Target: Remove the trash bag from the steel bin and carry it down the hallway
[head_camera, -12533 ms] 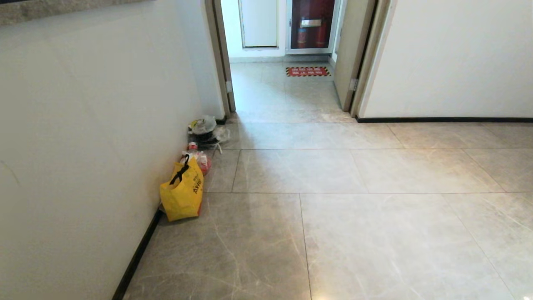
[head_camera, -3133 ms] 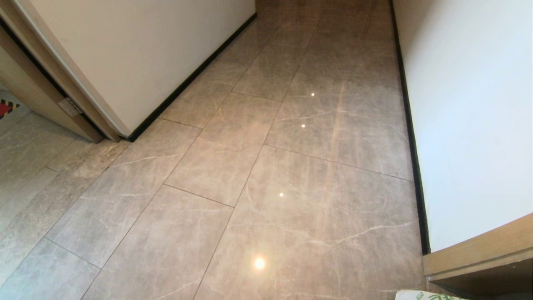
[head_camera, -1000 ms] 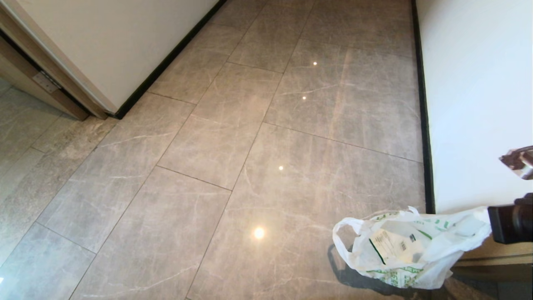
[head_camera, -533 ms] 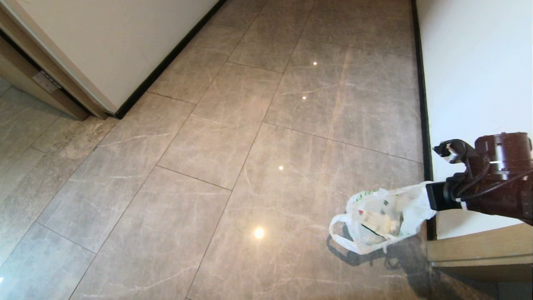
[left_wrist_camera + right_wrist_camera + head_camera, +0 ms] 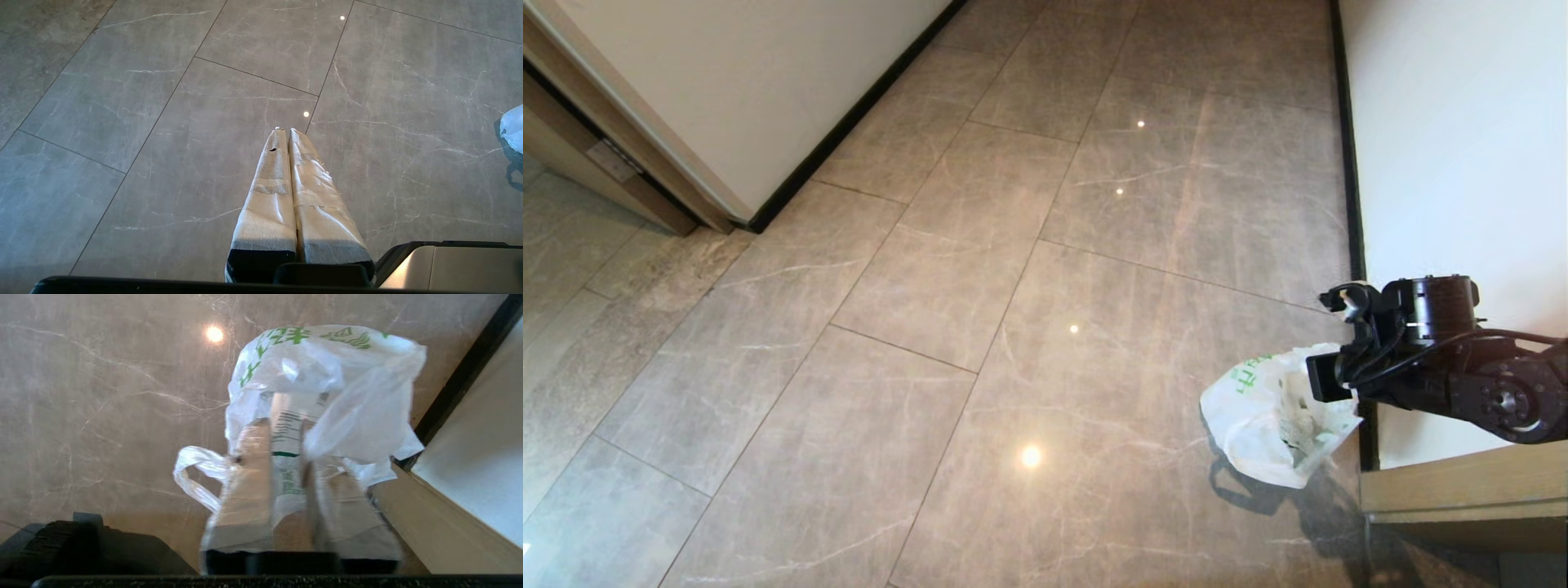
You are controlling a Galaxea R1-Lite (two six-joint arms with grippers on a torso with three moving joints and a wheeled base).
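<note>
The thin white plastic trash bag (image 5: 327, 388) with green print looks crumpled and puffy, one handle loop hanging loose. The right gripper (image 5: 286, 433) has its jaws a little apart, with bag plastic between them. The bag sits low on the shiny grey hallway floor (image 5: 980, 269), just beside the black baseboard (image 5: 1347, 204) and white wall (image 5: 1445, 147). The left gripper (image 5: 284, 130) has its jaws pressed together, holding nothing.

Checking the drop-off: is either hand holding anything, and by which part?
Seemingly nothing: right hand stands open around the top of the trash bag; left hand shut, empty.
</note>
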